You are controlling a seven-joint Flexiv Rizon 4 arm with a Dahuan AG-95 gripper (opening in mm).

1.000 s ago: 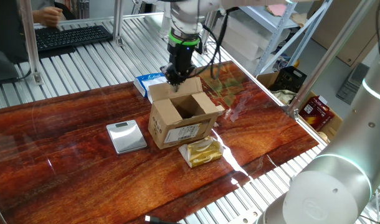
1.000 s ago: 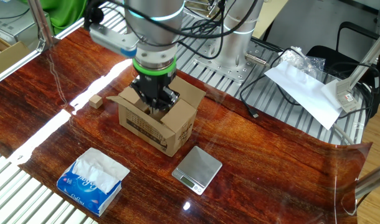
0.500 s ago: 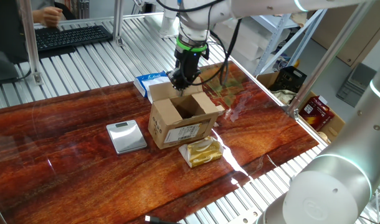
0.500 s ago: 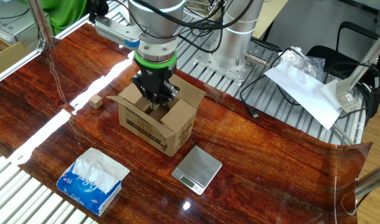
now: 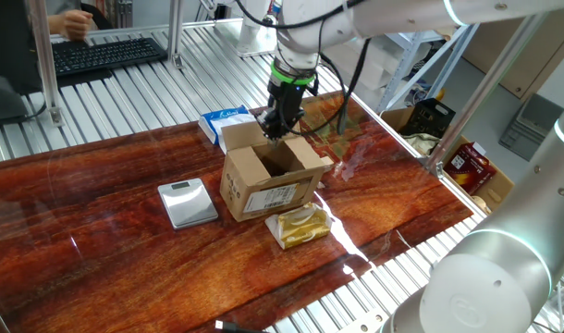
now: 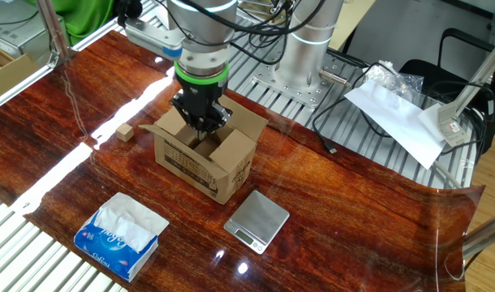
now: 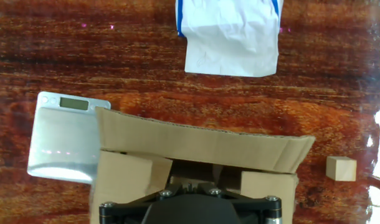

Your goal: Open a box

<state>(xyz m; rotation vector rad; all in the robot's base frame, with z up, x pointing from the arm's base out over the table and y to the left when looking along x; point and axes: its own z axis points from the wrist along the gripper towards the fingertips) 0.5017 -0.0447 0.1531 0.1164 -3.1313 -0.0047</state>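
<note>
Hand point(image 5: 275, 128): your fingers are closed, empty, pointing down at the box's far rim.
Box point(image 5: 263, 180): centre of frame, on the bench point(image 5: 97, 250), flaps up.
Scale point(image 5: 187, 202): left of your box.

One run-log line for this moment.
hand: shut, at top opening | cardboard box: flaps up, open | holding: nothing seen

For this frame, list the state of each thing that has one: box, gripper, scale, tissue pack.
box: upright, top flaps open
gripper: shut, pointing down at the box's open top
scale: flat on the table, nothing on it
tissue pack: lying flat, a tissue sticking out of the top
</note>
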